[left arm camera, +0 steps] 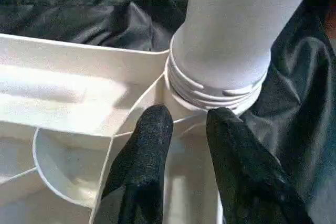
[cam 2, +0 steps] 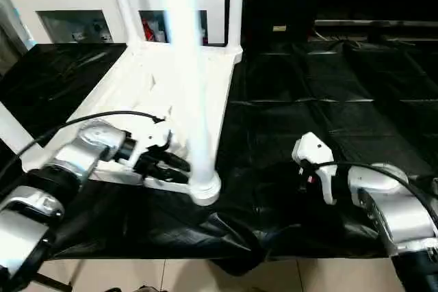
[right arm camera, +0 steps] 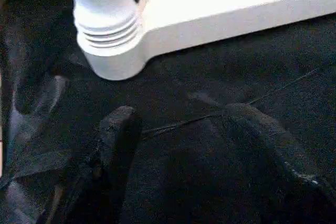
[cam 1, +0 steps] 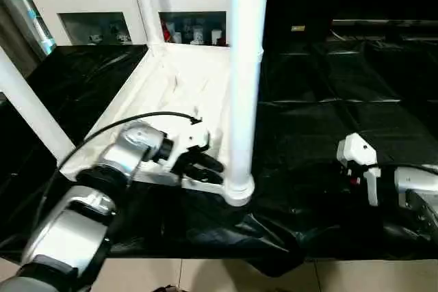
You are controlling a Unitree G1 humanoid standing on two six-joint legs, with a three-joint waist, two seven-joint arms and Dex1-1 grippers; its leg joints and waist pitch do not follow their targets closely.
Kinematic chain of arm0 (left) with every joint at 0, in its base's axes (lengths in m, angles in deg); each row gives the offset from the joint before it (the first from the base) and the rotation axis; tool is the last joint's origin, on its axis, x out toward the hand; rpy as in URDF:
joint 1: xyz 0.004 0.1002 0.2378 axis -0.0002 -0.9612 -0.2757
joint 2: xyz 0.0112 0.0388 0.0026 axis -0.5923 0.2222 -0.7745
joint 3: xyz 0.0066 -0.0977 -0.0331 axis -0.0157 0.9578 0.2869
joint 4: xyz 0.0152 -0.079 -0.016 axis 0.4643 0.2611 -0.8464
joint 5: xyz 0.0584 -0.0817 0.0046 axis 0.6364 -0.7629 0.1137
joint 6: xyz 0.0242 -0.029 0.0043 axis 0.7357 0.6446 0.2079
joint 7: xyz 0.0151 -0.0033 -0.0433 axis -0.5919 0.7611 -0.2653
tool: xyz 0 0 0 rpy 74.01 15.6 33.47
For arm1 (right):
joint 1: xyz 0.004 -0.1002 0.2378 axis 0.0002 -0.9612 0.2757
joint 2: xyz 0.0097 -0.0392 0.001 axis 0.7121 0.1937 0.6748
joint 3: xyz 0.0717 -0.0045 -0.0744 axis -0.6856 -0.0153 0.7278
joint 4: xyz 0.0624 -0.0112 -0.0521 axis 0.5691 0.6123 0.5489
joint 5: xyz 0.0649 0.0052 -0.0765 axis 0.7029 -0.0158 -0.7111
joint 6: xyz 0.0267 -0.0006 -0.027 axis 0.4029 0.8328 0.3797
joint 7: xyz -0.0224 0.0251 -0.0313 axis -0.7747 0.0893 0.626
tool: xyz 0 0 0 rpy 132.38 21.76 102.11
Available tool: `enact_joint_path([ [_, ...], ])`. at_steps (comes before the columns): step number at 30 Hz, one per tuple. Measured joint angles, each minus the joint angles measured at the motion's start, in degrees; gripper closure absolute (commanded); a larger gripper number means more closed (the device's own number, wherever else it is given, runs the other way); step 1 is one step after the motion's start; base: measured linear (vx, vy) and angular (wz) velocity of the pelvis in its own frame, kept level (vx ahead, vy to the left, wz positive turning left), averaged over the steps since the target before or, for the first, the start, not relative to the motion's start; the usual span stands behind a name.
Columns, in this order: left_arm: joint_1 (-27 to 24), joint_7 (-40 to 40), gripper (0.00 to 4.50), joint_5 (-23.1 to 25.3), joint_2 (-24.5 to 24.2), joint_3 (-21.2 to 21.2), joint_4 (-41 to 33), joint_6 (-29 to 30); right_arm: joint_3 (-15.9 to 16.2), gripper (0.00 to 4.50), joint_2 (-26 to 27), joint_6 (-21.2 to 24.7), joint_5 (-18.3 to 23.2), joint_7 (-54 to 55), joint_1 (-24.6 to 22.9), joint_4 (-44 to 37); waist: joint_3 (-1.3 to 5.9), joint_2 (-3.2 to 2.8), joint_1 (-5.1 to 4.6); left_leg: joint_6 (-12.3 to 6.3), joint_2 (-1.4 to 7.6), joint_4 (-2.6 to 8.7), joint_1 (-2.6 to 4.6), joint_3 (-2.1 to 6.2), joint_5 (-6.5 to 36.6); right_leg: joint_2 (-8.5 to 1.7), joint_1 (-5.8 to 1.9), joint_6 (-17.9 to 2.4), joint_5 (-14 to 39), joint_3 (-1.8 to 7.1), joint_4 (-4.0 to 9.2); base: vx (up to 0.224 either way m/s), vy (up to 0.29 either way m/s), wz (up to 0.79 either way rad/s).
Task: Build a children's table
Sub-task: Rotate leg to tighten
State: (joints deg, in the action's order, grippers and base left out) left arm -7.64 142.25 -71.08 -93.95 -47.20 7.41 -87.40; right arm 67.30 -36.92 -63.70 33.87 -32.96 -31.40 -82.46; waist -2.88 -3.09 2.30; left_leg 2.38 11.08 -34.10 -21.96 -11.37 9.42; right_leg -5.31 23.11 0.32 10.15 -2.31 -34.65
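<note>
step: seating near leg (cam 1: 243, 80) in corner socket (cam 1: 237, 189), centre frame | left gripper (left arm camera: 181, 124) narrowed, grasps nothing, at socket | right gripper (right arm camera: 181, 129) spread, empty | next: probably grip, twist leg home

White children's table (cam 1: 179, 94) lies upside down, legs (cam 1: 245, 73) upright.

Head overhead, wrists close, shared socket (right arm camera: 113, 59)
</note>
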Motion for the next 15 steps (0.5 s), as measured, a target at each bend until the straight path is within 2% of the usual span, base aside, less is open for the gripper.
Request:
enact_joint_path([
  [2,0.1,0.0,3.42,0.3,-0.2,0.0,0.0,-0.1,0.0,1.51,0.0,-0.1,0.0,0.0,0.1,0.0,0.0,0.04,0.11,0.0,0.0,0.0,0.0,0.01,0.0,0.0,0.0,0.0,0.0,-0.01,0.0,0.0,0.0,0.0],
  [4,0.2,0.0,3.76,0.3,-0.3,0.0,0.0,-0.6,0.0,1.51,0.0,-0.1,0.0,0.0,0.1,0.1,0.0,0.04,0.18,0.0,0.0,0.0,-0.02,0.0,0.0,-0.01,0.0,-0.2,-0.1,0.0,0.0,0.0,0.0,0.0],
  [9,0.1,-0.4,3.76,-0.2,0.1,1.1,0.0,0.7,0.1,1.51,0.0,-0.3,-0.1,0.0,0.2,0.4,-0.02,0.05,0.23,0.0,0.0,0.01,-0.04,0.0,0.0,-0.01,0.02,-0.2,-0.1,-0.02,0.0,0.0,0.0,0.0],
  [15,-0.4,1.5,3.13,-2.1,-0.8,2.8,-1.5,3.7,0.0,1.51,0.0,-0.4,0.1,-0.1,0.2,0.4,-0.05,0.08,0.64,0.0,0.0,0.01,-0.08,-0.01,0.0,-0.01,0.04,-0.3,-0.2,-0.02,0.02,0.0,0.0,0.0],
])
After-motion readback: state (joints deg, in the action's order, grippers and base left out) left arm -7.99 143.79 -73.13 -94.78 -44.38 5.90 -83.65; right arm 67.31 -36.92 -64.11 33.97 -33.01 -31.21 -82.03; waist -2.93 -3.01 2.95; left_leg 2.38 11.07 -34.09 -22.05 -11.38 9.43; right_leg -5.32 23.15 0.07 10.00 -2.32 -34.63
